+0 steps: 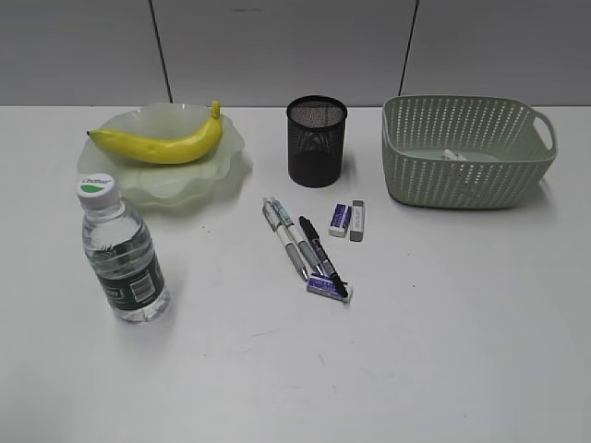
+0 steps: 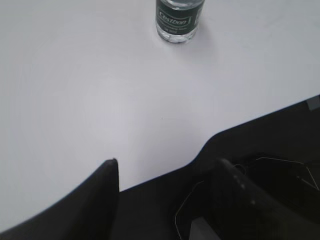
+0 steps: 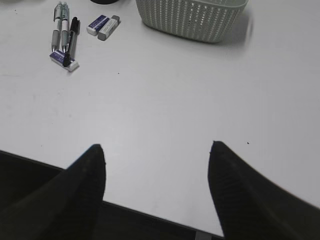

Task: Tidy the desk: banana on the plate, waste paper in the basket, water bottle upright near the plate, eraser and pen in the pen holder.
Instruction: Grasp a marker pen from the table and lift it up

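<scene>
Both my grippers, left (image 2: 165, 172) & right (image 3: 157, 155), spread wide w/ nothing in them, near desk (image 1: 443, 351) front edge. Banana (image 1: 162, 145) on plate (image 1: 175, 185) back-left, bottle (image 1: 122, 254) upright left side, pens (image 1: 305, 245) + erasers (image 1: 347, 218) mid-desk.

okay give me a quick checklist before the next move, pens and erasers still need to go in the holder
1. Curved yellow banana on pale green ruffled plate: ok.
2. Clear water bottle with dark green label upright near the plate: ok.
3. Crumpled white paper in sage-green perforated basket: ok.
4. Pens and erasers in black mesh pen holder: not ok, all lie on the white desk.
5. Right gripper open and empty: ok.
6. Left gripper empty: ok.
</scene>
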You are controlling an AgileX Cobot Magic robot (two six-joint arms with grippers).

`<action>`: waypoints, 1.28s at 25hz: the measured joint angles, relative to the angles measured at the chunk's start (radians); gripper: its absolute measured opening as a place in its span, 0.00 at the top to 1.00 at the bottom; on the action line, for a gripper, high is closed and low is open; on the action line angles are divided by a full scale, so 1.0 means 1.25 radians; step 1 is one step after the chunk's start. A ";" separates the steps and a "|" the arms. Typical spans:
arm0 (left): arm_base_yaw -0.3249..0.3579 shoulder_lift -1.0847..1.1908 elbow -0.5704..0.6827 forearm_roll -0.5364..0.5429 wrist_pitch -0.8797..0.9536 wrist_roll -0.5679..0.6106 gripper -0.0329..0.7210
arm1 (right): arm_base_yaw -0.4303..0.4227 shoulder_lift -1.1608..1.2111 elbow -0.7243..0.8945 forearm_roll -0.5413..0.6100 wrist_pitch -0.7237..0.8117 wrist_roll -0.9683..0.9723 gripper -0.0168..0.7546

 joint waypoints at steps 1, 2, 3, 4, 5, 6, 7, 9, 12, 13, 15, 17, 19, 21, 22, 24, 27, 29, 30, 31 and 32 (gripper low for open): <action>0.000 -0.024 0.002 -0.001 0.001 -0.002 0.37 | 0.000 0.000 0.000 0.001 0.000 0.000 0.32; 0.000 -0.044 0.003 -0.001 -0.001 -0.003 0.37 | 0.000 0.000 0.000 0.001 -0.001 0.000 0.32; 0.000 -0.070 0.004 -0.001 -0.001 -0.004 0.38 | 0.000 0.001 0.000 0.001 -0.001 0.000 0.32; 0.000 -0.095 0.005 0.000 -0.001 -0.005 0.38 | 0.000 0.005 0.000 0.001 -0.001 0.000 0.32; 0.000 -0.115 0.005 0.001 -0.003 -0.005 0.38 | 0.000 0.009 0.000 0.001 -0.001 0.000 0.32; 0.000 -0.139 0.005 0.002 -0.004 -0.005 0.38 | 0.000 0.014 0.000 0.002 -0.001 0.000 0.32; 0.000 -0.163 0.005 0.002 -0.006 -0.005 0.38 | 0.000 0.018 0.000 0.002 -0.001 0.000 0.32; 0.000 -0.208 0.006 0.002 -0.011 -0.005 0.38 | 0.000 0.027 0.000 0.002 -0.002 0.000 0.32; 0.000 -0.273 0.006 0.002 -0.013 -0.005 0.38 | 0.000 0.053 -0.002 0.006 -0.007 0.000 0.32; 0.000 -0.294 0.006 0.002 -0.013 -0.005 0.38 | 0.000 0.068 -0.007 0.009 -0.018 0.000 0.32; 0.000 -0.332 0.006 0.002 -0.013 -0.005 0.38 | 0.000 0.104 -0.023 0.025 -0.068 -0.012 0.32; 0.000 -0.356 0.006 0.003 -0.011 -0.005 0.38 | 0.000 0.164 -0.045 0.047 -0.116 -0.028 0.32; 0.000 -0.359 0.006 0.003 -0.009 -0.005 0.38 | 0.000 0.238 -0.074 0.069 -0.149 -0.060 0.32; 0.000 -0.359 0.006 0.006 -0.009 -0.014 0.38 | 0.000 0.332 -0.112 0.090 -0.164 -0.102 0.32; 0.001 -0.359 0.006 0.010 -0.007 -0.028 0.38 | 0.000 0.373 -0.129 0.103 -0.165 -0.125 0.32; 0.002 -0.359 0.006 0.031 -0.004 -0.066 0.38 | 0.000 0.474 -0.176 0.124 -0.166 -0.162 0.32; 0.003 -0.359 0.007 0.066 -0.010 -0.118 0.38 | 0.012 0.619 -0.250 0.141 -0.175 -0.210 0.33; 0.003 -0.359 0.011 0.074 -0.034 -0.128 0.38 | 0.042 0.694 -0.298 0.143 -0.186 -0.222 0.34; 0.003 -0.359 0.017 0.075 -0.049 -0.131 0.38 | 0.066 0.737 -0.325 0.139 -0.189 -0.225 0.35; 0.003 -0.359 0.022 0.075 -0.057 -0.132 0.38 | 0.095 0.782 -0.352 0.129 -0.191 -0.227 0.35; 0.003 -0.359 0.024 0.075 -0.059 -0.134 0.38 | 0.127 0.828 -0.380 0.117 -0.191 -0.229 0.36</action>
